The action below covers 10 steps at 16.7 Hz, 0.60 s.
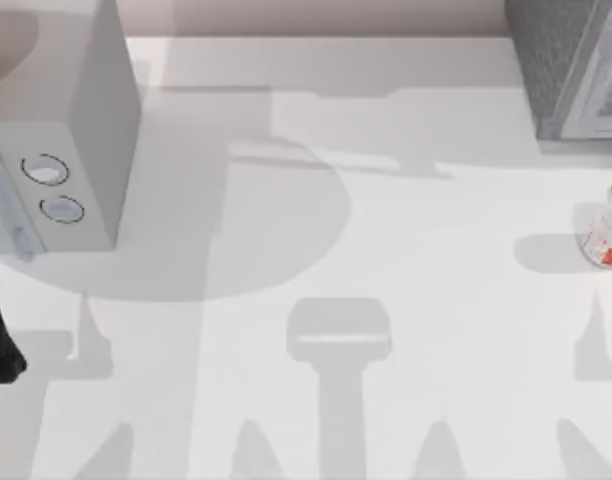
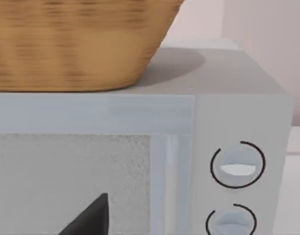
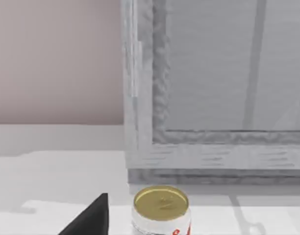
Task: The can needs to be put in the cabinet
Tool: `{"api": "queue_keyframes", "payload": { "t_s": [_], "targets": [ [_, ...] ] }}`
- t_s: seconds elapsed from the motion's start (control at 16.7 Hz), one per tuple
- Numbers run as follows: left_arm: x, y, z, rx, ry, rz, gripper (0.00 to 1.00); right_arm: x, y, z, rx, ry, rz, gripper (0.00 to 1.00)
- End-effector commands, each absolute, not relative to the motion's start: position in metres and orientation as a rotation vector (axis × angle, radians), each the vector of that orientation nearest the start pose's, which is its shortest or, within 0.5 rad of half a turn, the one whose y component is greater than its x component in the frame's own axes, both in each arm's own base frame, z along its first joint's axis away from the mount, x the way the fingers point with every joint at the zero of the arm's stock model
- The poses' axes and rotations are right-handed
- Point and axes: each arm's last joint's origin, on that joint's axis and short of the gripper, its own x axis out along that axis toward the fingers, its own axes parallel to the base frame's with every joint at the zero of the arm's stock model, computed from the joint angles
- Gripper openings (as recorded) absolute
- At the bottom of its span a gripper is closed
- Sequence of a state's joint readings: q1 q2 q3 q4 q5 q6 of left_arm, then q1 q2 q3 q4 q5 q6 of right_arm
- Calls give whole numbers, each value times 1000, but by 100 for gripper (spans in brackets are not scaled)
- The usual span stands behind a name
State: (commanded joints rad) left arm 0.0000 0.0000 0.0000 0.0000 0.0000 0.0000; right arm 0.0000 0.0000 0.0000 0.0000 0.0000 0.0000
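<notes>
The can point(image 1: 608, 236) is cut off at the table's point(image 1: 386, 250) right edge, upright, near the half-shown cabinet point(image 1: 571, 65). Only one dark fingertip point(image 3: 88, 218) of the right gripper is seen; its opening cannot be told.

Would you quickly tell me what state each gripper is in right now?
Left gripper: cannot be told, facing the microwave.
Right gripper: cannot be told, near the can.

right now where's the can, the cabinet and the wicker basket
can point(image 3: 161, 203), right wrist view, on its gold top
cabinet point(image 3: 140, 98), right wrist view, on the pale frame at the front panel's edge
wicker basket point(image 2: 66, 44), left wrist view, on its woven side wall
</notes>
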Motion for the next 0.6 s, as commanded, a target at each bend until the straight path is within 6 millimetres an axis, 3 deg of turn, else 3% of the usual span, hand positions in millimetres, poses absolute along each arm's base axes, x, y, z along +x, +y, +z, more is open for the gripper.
{"api": "queue_keyframes", "payload": {
  "t_s": [0.36, 0.6],
  "targets": [
    [106, -1, 160, 0, 0, 0, 100, 108, -4, 175, -9, -58, -41, 100],
    [106, -1, 160, 0, 0, 0, 100, 122, -3, 186, -16, -72, -50, 100]
  ]
}}
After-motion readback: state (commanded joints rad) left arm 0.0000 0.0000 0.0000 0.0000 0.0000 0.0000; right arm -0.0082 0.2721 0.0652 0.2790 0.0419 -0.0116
